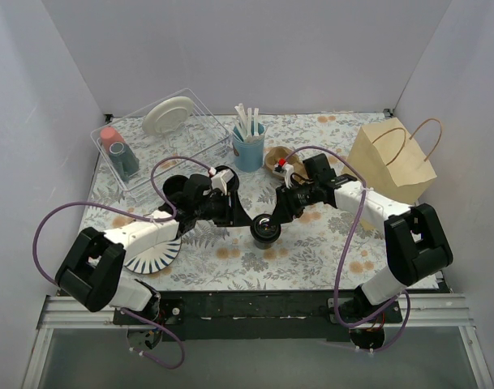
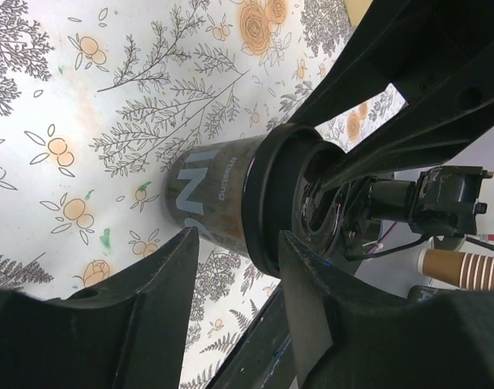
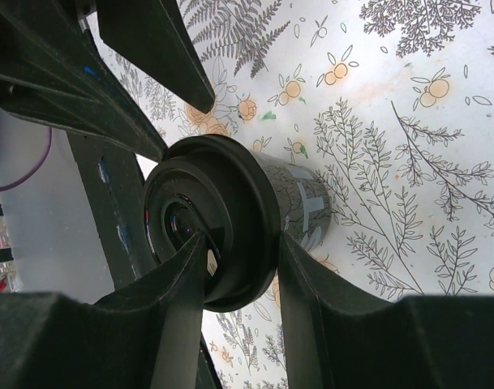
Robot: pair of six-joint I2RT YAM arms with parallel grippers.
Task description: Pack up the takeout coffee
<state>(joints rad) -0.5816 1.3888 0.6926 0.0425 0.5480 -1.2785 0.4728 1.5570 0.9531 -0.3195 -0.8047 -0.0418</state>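
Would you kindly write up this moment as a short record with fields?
takeout coffee: upright on floral table cover, lid on
right pincer: closed on its lid rim, it seems
left pincer: straddles the lid opposite; contact unclear
brown paper bag: at back right, apart from cup
packed: not yet

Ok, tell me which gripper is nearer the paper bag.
Right. The right gripper is left of the paper bag, at the takeout coffee; the left gripper is beyond that cup.
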